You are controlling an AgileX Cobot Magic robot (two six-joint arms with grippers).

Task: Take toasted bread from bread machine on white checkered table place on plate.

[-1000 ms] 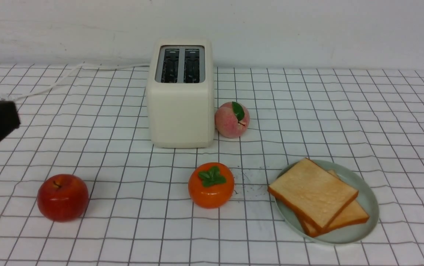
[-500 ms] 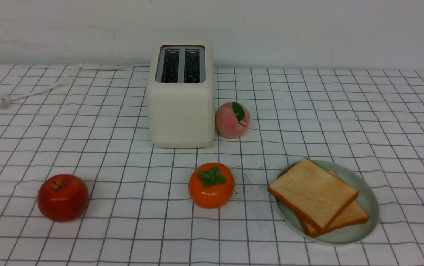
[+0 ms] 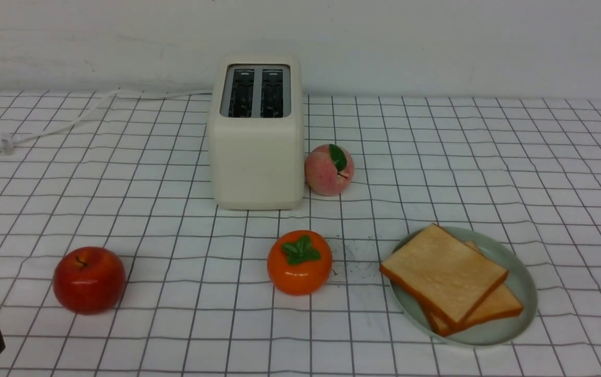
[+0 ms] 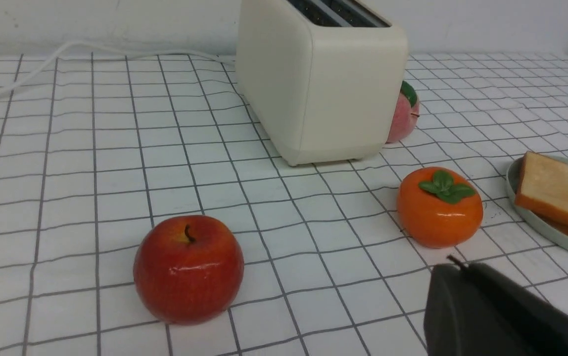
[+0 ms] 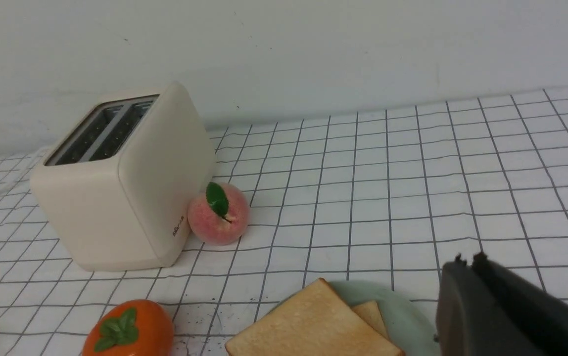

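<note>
The toasted bread (image 3: 444,272) lies on the plate (image 3: 523,283) as two stacked slices. The upper slice is turned a little off the lower, so a corner and one crust edge of the lower slice show at the right. The upper slice's left corner juts slightly over the plate rim. A bare crescent of plate shows along the right and near sides. The plate sits on the near right part of the surface (image 3: 489,157).

The bread machine (image 3: 256,157) stands upright toward the far side, left of the plate and well apart from it. Both of its slots (image 3: 255,93) are dark, with no bread in them. A peach (image 3: 329,170) rests just beside its right wall. A persimmon (image 3: 299,263) sits between the bread machine and the near edge, near the plate's left rim but not touching it. An apple (image 3: 89,280) sits alone at the near left. The power cord (image 3: 70,121) runs from behind the bread machine to a plug (image 3: 1,142) lying at the far left.

The right half of the surface beyond the plate is bare cloth up to the wall (image 3: 436,42).

The left end effector (image 4: 462,269) shows low at the near left corner, its fingers pressed together and holding nothing. The right end effector (image 5: 469,267), seen only from its wrist, is likewise pressed together and empty, held well above the surface.
</note>
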